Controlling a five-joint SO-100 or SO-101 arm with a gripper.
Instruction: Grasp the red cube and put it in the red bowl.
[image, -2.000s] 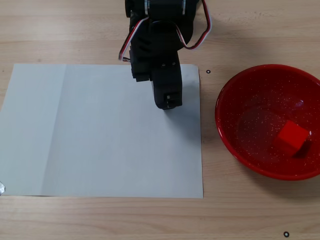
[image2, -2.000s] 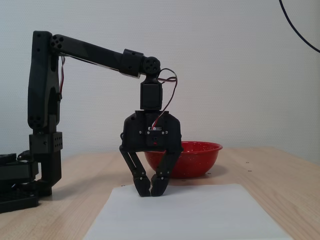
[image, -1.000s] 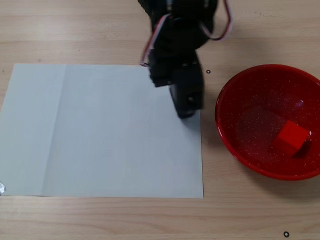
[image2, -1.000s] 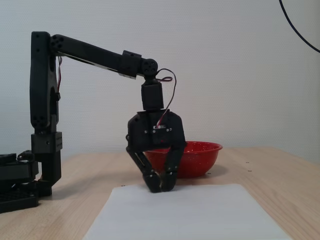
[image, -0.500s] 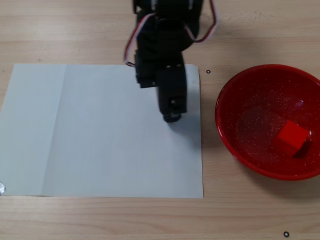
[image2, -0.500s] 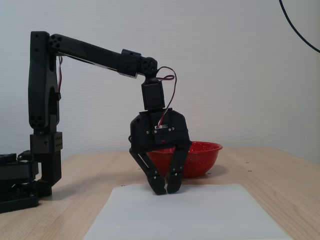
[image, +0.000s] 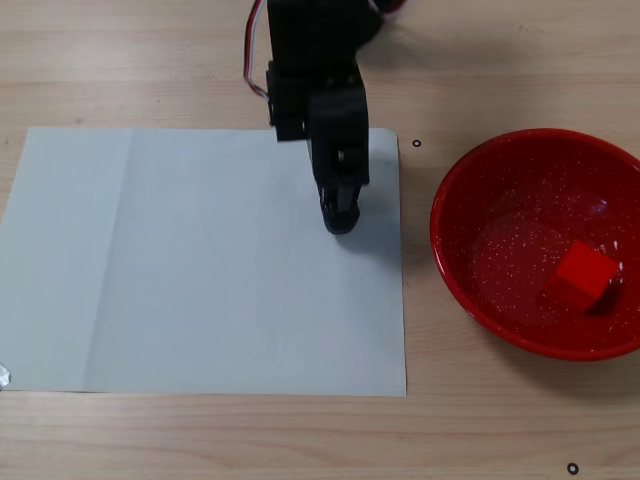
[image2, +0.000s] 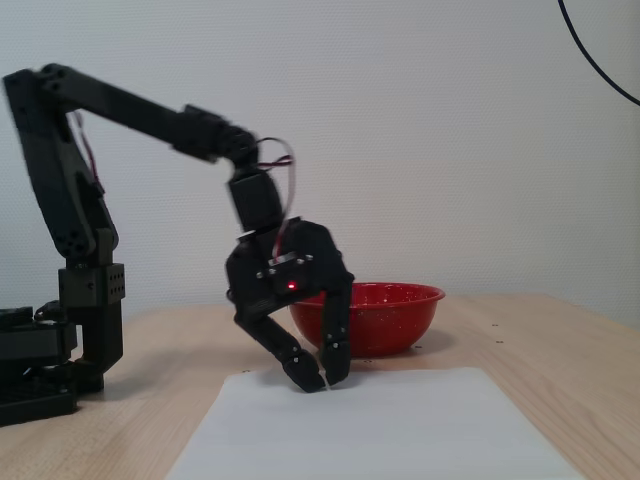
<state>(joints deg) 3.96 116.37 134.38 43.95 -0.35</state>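
Risk is small: red cube (image: 584, 276) sits inside red bowl (image: 470, 200), while gripper (image2: 322, 380), nearly closed and empty, could snag the white paper (image: 200, 280).

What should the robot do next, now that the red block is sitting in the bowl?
Probably just lift away and rest. The red cube already lies inside the red bowl, and the gripper hangs empty over the white paper, its tips nearly together, so nothing looks left to carry.

Bare paper (image: 200, 280) beside red bowl (image: 455, 270)
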